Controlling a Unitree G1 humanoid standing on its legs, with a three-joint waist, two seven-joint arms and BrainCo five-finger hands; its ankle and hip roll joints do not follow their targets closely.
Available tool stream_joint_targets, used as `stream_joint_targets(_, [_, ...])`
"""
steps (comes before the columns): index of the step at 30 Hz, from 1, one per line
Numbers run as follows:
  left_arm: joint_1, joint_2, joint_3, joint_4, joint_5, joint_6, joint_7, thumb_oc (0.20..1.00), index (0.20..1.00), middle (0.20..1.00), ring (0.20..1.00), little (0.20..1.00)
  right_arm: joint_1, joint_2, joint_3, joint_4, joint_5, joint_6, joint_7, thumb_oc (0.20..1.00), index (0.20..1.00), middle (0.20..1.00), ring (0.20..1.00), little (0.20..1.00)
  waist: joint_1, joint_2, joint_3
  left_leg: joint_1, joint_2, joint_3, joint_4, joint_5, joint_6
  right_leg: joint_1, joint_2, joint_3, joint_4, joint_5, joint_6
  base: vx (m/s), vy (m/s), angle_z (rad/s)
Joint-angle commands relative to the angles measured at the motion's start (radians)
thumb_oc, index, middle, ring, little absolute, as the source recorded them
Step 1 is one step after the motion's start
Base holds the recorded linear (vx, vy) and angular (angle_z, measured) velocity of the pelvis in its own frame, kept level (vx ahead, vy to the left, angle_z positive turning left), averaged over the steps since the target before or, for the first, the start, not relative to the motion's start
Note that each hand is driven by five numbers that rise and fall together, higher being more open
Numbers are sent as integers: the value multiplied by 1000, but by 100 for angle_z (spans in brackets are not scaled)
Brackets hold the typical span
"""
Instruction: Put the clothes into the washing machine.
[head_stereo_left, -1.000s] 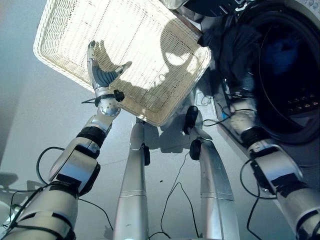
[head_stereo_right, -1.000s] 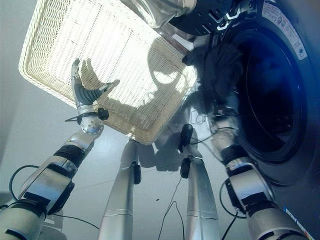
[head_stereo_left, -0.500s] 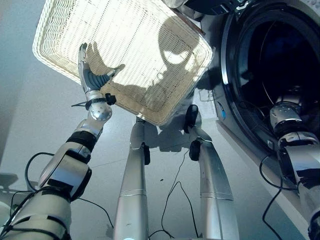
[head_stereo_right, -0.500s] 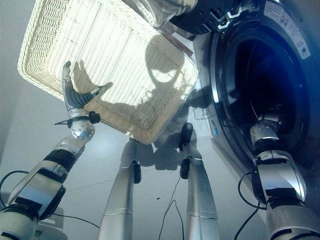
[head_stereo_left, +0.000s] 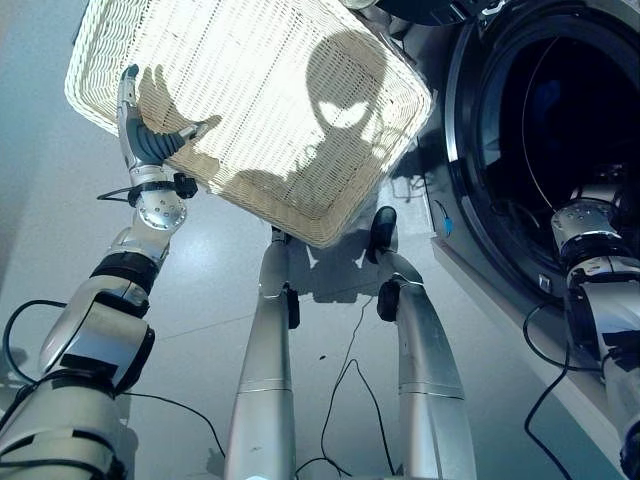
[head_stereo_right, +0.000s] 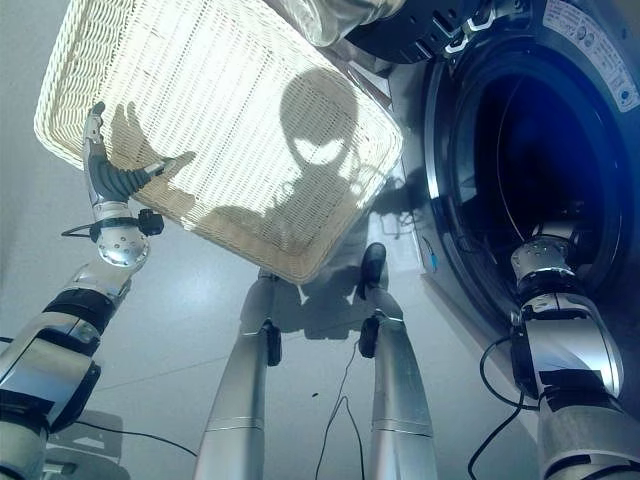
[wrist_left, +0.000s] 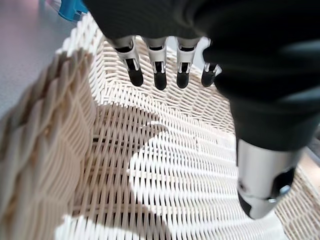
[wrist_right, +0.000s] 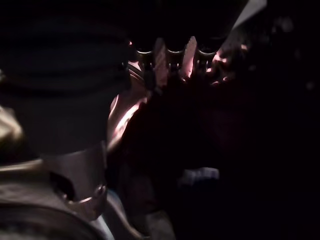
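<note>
**Listing items at the washing machine: basket, drum, two hands**

Item one: we log a white wicker basket (head_stereo_left: 250, 100) at eleven o'clock in the head views, lying on the pale floor (head_stereo_left: 190, 300) with its woven bottom bare where we can see it.

Item two: our left hand (head_stereo_left: 145, 130) stands at nine o'clock, over the basket's near rim. Its fingers (wrist_left: 159, 70) are straight and spread, the thumb held apart, gripping nothing. The left wrist view shows the dark tips just above the basket's weave.

Item three: the washing machine (head_stereo_right: 600, 80) occupies two to four o'clock, its round opening (head_stereo_left: 560, 130) uncovered and very dark inside.

Item four: our right arm reaches into that opening at four o'clock. The right hand (wrist_right: 170, 60) shows dimly in its own wrist view, inside the drum; its fingers are spread.

Item five: the clothes. We make out dark folds with a small pale patch (wrist_right: 200, 176) near the right hand within the drum, too dim to describe further.
</note>
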Motion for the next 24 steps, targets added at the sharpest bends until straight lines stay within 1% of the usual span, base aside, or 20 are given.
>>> stream_joint_targets(1, [-49, -52, 12, 23, -18, -11, 24, 1000, 1000, 1000, 1000, 1000, 4, -296, 106, 18, -378, 183, -160, 1000, 1000, 1000, 1000, 1000, 5, -18, -19, 10, -28, 22, 163, -210, -14, 96, 55, -26, -199, 128, 112, 0, -23, 4])
stream_joint_targets(2, [-56, -53, 3, 18, -21, -5, 25, 1000, 1000, 1000, 1000, 1000, -9, -293, 138, 15, -442, 242, -168, 1000, 1000, 1000, 1000, 1000, 6, -17, -19, 9, -30, 22, 163, -210, -13, 95, 56, -26, -200, 130, 112, -5, -11, 4])
stream_joint_targets(3, [-71, -57, -9, 10, -19, 10, 26, 1000, 1000, 1000, 1000, 1000, -34, -279, 188, 13, -508, 321, -174, 1000, 1000, 1000, 1000, 1000, 8, -14, -19, 6, -32, 23, 166, -211, -11, 93, 57, -27, -201, 128, 112, -4, 1, 3])
stream_joint_targets(5, [-89, -61, -21, 14, -19, 19, 22, 1000, 1000, 1000, 1000, 1000, -52, -267, 225, 21, -587, 360, -177, 1000, 1000, 1000, 1000, 1000, 9, -10, -19, 3, -33, 23, 166, -210, -9, 90, 57, -26, -199, 127, 111, 0, 0, 0])
stream_joint_targets(8, [-105, -71, -31, 15, -22, 18, 22, 1000, 1000, 1000, 1000, 1000, -65, -234, 276, 6, -704, 388, -178, 1000, 1000, 1000, 1000, 1000, 7, -2, -19, 0, -36, 27, 164, -210, -6, 85, 59, -22, -201, 125, 111, -4, 11, 0])
stream_joint_targets(11, [-106, -77, -29, 10, -31, 15, 15, 1000, 1000, 1000, 1000, 1000, -40, -192, 294, -29, -830, 359, -161, 1000, 1000, 1000, 1000, 1000, 3, 4, -19, 3, -41, 28, 160, -214, -2, 82, 62, -14, -203, 125, 112, -16, 34, 0])
stream_joint_targets(12, [-103, -79, -27, 6, -28, 15, 14, 1000, 1000, 1000, 1000, 1000, -28, -180, 299, -50, -868, 350, -169, 1000, 1000, 1000, 1000, 1000, 2, 4, -19, 5, -44, 28, 160, -216, 0, 82, 63, -13, -206, 126, 112, 0, 0, 0])
stream_joint_targets(15, [-90, -87, -18, -2, -9, 30, 18, 1000, 1000, 1000, 1000, 1000, 27, -141, 328, -153, -997, 365, -197, 1000, 1000, 1000, 1000, 1000, -8, 4, -19, 15, -46, 31, 155, -219, 2, 83, 68, -2, -210, 126, 114, -14, 24, -1])
stream_joint_targets(16, [-81, -92, -14, -8, -1, 38, 23, 1000, 1000, 1000, 1000, 1000, 44, -132, 335, -188, -1048, 379, -190, 1000, 1000, 1000, 1000, 1000, -12, 2, -19, 20, -48, 31, 157, -222, 3, 86, 68, 1, -211, 127, 115, -27, 39, -1])
stream_joint_targets(17, [-71, -97, -13, -12, 3, 45, 30, 1000, 1000, 1000, 1000, 1000, 68, -120, 354, -231, -1104, 396, -205, 1000, 1000, 1000, 1000, 1000, -15, 2, -19, 28, -48, 33, 153, -221, 4, 90, 69, 6, -213, 127, 114, -29, 38, -1])
stream_joint_targets(18, [-64, -101, -10, -15, 7, 49, 33, 1000, 1000, 1000, 1000, 1000, 84, -112, 364, -262, -1115, 401, -213, 1000, 1000, 1000, 1000, 1000, -17, 1, -19, 35, -49, 35, 149, -221, 6, 94, 70, 7, -215, 128, 114, -30, 47, -1])
stream_joint_targets(19, [-55, -106, -5, -17, 10, 55, 34, 1000, 1000, 1000, 1000, 1000, 103, -101, 375, -298, -1152, 420, -214, 1000, 1000, 1000, 1000, 1000, -20, 1, -19, 44, -50, 38, 147, -222, 6, 99, 70, 10, -218, 129, 115, -30, 52, -2])
stream_joint_targets(21, [-35, -118, 0, -16, 16, 66, 39, 1000, 1000, 1000, 1000, 1000, 145, -81, 396, -362, -1205, 429, -219, 1000, 1000, 1000, 1000, 1000, -28, 0, -19, 65, -52, 42, 144, -223, 8, 112, 70, 17, -221, 131, 115, -40, 59, -2])
stream_joint_targets(22, [-17, -126, 3, -11, 16, 66, 34, 1000, 1000, 1000, 1000, 1000, 182, -61, 403, -397, -1276, 427, -217, 1000, 1000, 1000, 1000, 1000, -33, -1, -19, 84, -53, 45, 141, -223, 10, 128, 70, 22, -225, 132, 115, -49, 52, -1])
stream_joint_targets(24, [10, -135, 10, -9, 23, 66, 27, 1000, 1000, 1000, 1000, 1000, 224, -46, 425, -440, -1324, 429, -223, 1000, 1000, 1000, 1000, 1000, -37, 0, -19, 118, -54, 48, 133, -223, 12, 153, 70, 28, -232, 134, 117, -51, 48, -3])
